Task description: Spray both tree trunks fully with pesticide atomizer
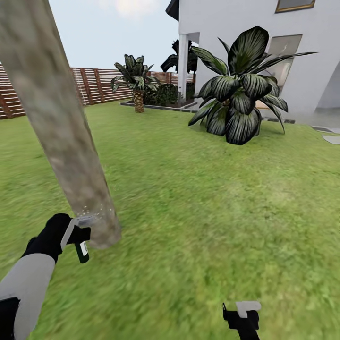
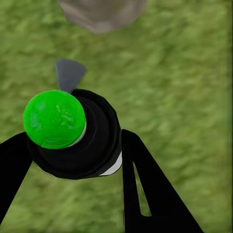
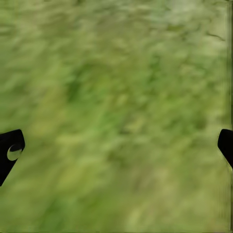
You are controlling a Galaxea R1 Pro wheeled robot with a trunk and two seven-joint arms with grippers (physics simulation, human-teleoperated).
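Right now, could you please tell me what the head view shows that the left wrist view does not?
The head view alone has the brown slatted fence, white house, dark broad-leaved plant and whitish specks on the trunk. The left wrist view alone has the bottle's bright green round cap. Both share the left gripper clamping the small black atomizer bottle, the grey-brown tree trunk and green grass.

A: Background items, upper half of the head view?
B: White house (image 1: pixel 245 28), upper right, with one white post (image 1: pixel 183 66) at its corner. Large dark-leaved plant (image 1: pixel 238 89) on the grass before it.

A: Further left?
B: Short scaly-trunked palm (image 1: pixel 137 80), upper centre, beside low dark shrubs (image 1: pixel 163 94). Pale sky (image 1: pixel 104 33) above.

A: Far right edge?
B: Grey paving slabs (image 1: pixel 330 137), partly cut off.
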